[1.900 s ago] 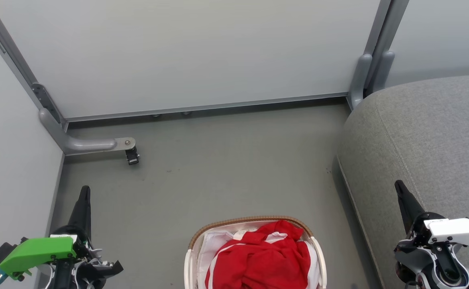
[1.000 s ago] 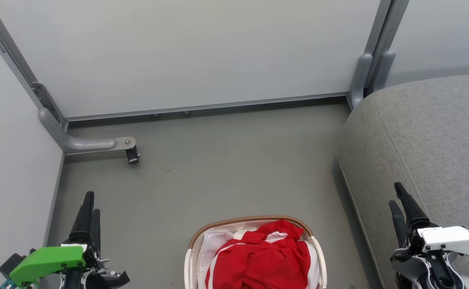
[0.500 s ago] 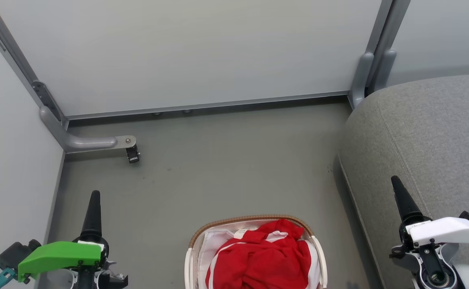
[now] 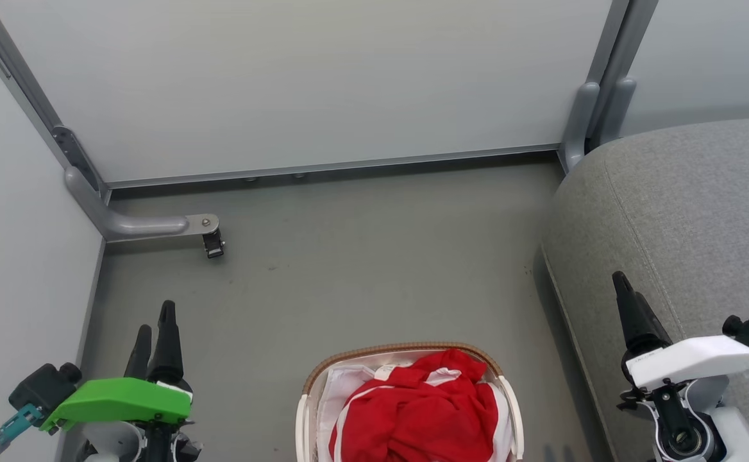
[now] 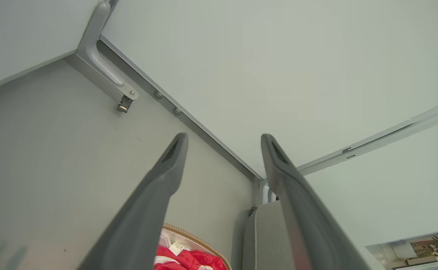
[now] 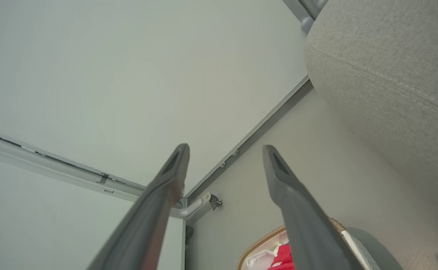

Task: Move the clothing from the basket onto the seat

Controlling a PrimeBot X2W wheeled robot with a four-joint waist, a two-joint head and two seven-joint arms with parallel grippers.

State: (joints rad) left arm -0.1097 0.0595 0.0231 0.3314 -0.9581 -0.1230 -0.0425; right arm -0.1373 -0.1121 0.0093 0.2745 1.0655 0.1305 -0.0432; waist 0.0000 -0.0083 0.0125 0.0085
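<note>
Red-and-white thin clothing [image 4: 416, 410] lies heaped in the oval white plastic basket [image 4: 406, 350], near centre; the heap's depth is probably hidden. Left gripper [image 5: 223, 137] and right gripper [image 6: 225, 148] hang spread wide, empty. No garment has been lifted yet. Next: reach down, pinch fabric, and carry it right to the large grey upholstered seat [image 4: 682, 205].

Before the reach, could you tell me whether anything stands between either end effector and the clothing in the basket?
Nothing visible does. The left end effector and right end effector, both open, flank the basket, and the clothing lies uncovered on top.
</note>
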